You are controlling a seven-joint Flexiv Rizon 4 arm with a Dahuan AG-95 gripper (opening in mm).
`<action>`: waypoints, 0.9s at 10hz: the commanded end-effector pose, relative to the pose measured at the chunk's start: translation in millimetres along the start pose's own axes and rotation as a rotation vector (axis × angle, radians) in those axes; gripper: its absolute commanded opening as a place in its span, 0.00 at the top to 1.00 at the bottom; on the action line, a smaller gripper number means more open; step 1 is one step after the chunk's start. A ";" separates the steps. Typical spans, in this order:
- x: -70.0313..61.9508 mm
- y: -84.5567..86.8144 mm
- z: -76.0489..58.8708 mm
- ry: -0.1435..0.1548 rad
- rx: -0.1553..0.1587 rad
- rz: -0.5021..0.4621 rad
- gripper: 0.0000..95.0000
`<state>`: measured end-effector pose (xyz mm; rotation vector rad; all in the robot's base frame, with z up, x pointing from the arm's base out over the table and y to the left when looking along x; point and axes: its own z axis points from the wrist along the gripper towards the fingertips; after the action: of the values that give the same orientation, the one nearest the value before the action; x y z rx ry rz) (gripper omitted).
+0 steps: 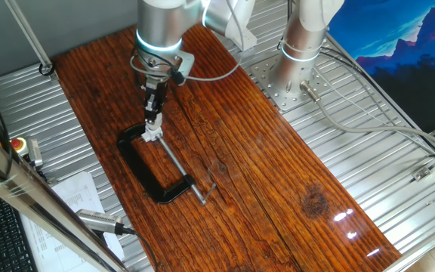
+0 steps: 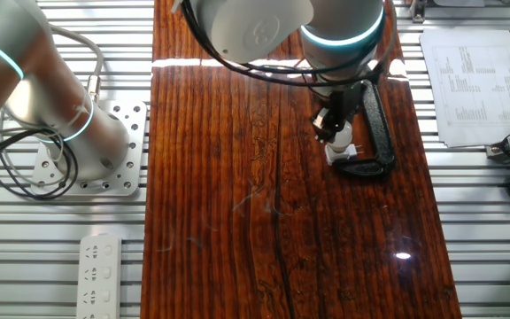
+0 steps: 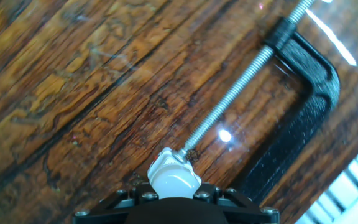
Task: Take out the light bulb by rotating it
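Observation:
The light bulb (image 3: 175, 182), a small whitish dome, sits at the bottom centre of the hand view, on the white socket block (image 3: 165, 163). My gripper (image 3: 174, 194) comes straight down on it, its black jaws close on both sides, shut on the bulb. The socket block (image 1: 152, 135) is pinched in a black C-clamp (image 1: 138, 162) lying flat on the wooden board, the steel screw (image 3: 235, 87) pressing against it. From one fixed view the gripper (image 1: 152, 126) (image 2: 334, 135) mostly hides the bulb; in the other it shows, with the block (image 2: 340, 152) and the clamp (image 2: 379, 124).
The wooden board (image 1: 263, 174) lies on a ribbed metal table. The arm's base (image 1: 293, 68) stands at the back right. A red stop button (image 1: 20, 145) and papers (image 1: 74, 196) lie left of the board. A second arm (image 2: 42, 80) and a power strip (image 2: 100, 270) are beside it.

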<state>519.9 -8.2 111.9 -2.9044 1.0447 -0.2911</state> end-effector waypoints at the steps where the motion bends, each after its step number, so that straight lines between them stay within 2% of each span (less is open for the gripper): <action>1: -0.7 -0.1 -0.2 -0.002 0.004 -0.005 1.00; 2: 0.1 -1.1 -0.4 -0.001 0.005 0.009 1.00; 4: 1.4 -2.6 -0.9 -0.004 0.001 0.015 0.60; 9: 1.5 -3.0 -5.8 -0.009 -0.004 0.055 0.60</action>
<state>522.6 -6.1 118.0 -2.8709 1.1233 -0.2725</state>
